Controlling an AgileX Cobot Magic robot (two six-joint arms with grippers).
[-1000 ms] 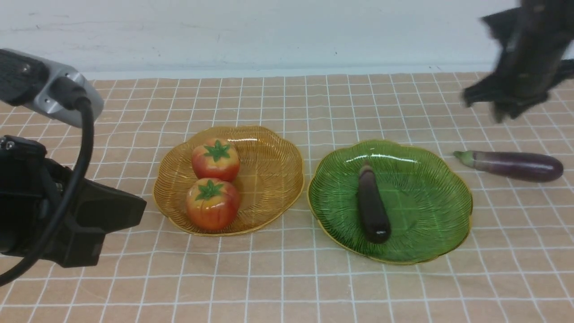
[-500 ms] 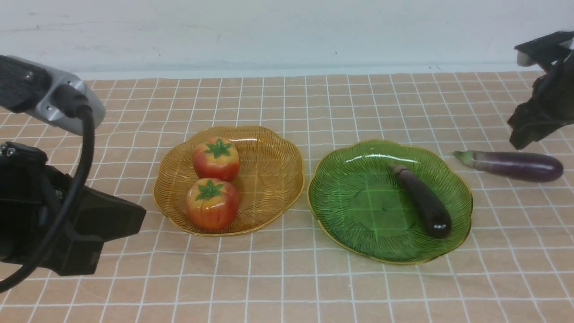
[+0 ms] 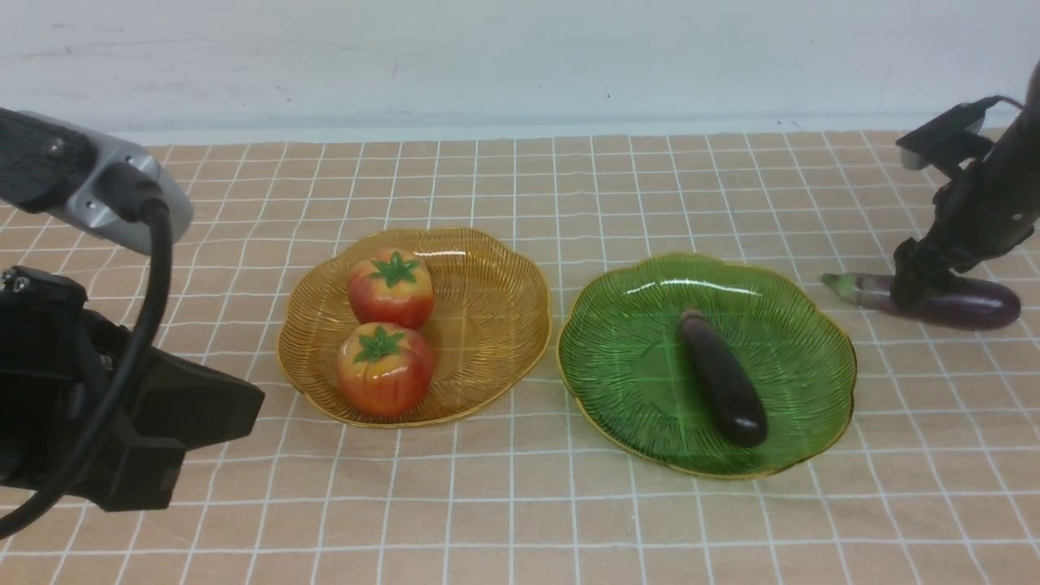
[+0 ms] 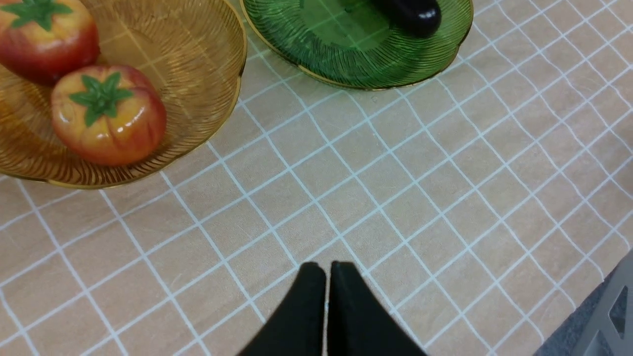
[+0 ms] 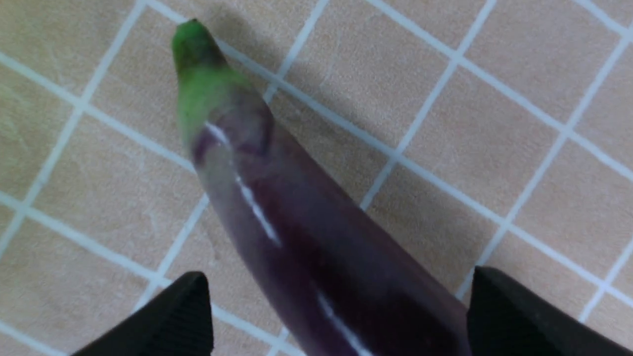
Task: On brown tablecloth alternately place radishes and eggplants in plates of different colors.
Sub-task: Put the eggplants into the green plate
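Note:
Two radishes [image 3: 392, 288] [image 3: 384, 368] sit in the amber plate [image 3: 496, 301]; both also show in the left wrist view [image 4: 106, 120]. One eggplant [image 3: 721, 375] lies in the green plate [image 3: 626, 366]. A second eggplant [image 3: 967, 302] lies on the brown tablecloth [image 3: 520, 504] to the right of the green plate. My right gripper [image 3: 914, 294] is open and down over this eggplant [image 5: 306, 237], one finger on each side, one finger close against it. My left gripper [image 4: 325, 269] is shut and empty above the cloth at the near left.
The cloth's far edge meets a white wall [image 3: 487, 65]. In the left wrist view the cloth's edge and a grey metal frame [image 4: 608, 311] show at one corner.
My right gripper has come down from high at the far right onto the loose eggplant. The eggplant in the green plate has rolled right, then back towards the middle. The left arm has stayed put.

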